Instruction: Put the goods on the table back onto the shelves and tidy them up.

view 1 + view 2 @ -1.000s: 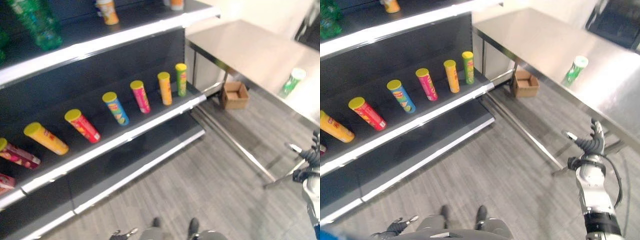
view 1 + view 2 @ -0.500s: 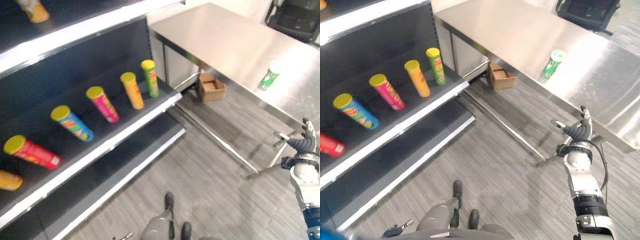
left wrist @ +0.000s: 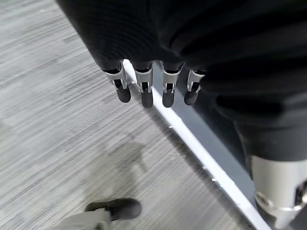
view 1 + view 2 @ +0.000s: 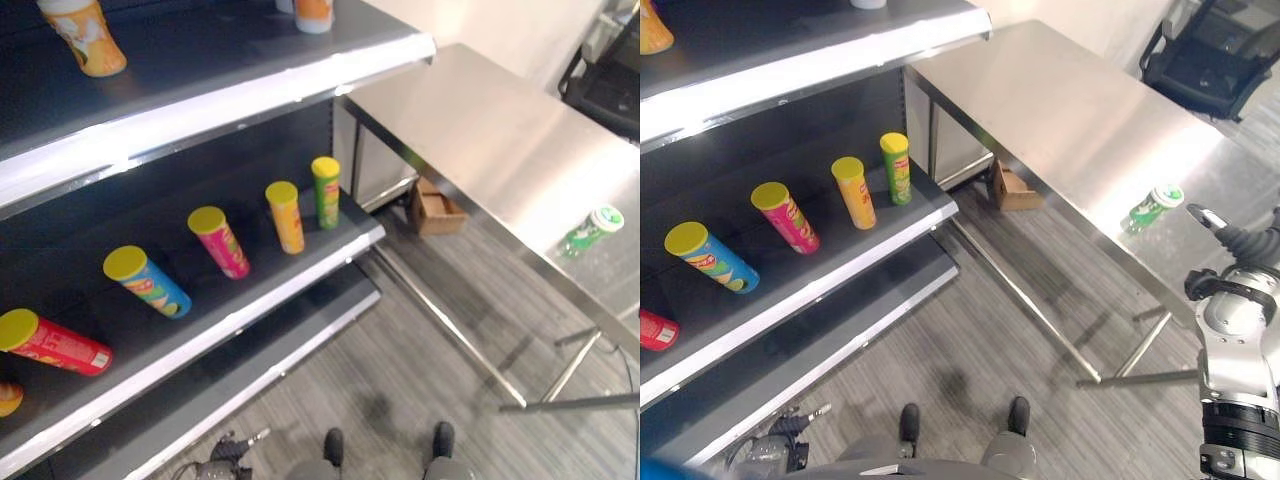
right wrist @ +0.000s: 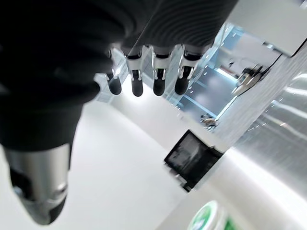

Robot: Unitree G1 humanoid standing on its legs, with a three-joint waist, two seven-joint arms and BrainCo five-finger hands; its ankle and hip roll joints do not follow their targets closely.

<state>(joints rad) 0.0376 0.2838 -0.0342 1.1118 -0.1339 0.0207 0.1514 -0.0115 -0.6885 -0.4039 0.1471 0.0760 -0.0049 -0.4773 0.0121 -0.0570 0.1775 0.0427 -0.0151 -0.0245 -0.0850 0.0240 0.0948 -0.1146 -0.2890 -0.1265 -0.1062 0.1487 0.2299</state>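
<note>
From where I'm sitting, the shelf unit (image 4: 230, 95) takes up the left side, and my left hand (image 4: 792, 424) is hanging low by its bottom shelf, near the floor; in its wrist view the fingers (image 3: 144, 93) are relaxed and a bit apart, holding nothing. On the middle shelf there's a row of chip cans all standing upright: a red can (image 4: 55, 342), then a blue can (image 4: 146, 281), a pink can (image 4: 219, 241), an orange can (image 4: 286, 216), and a green can (image 4: 325, 192) standing closest to the shelf's end. Up on the top shelf I can see an orange cup (image 4: 84, 36) near the back. Past the shelf end there's a small cardboard box (image 4: 436, 206) on the floor under the steel table (image 4: 480, 120). The one item on the table is a green can with a white lid (image 4: 1155, 205), standing upright near the table's front edge. My right hand (image 4: 1250, 246) is up just beside that table edge, near the can but not touching it, fingers (image 5: 135, 86) loosely straight and empty.
</note>
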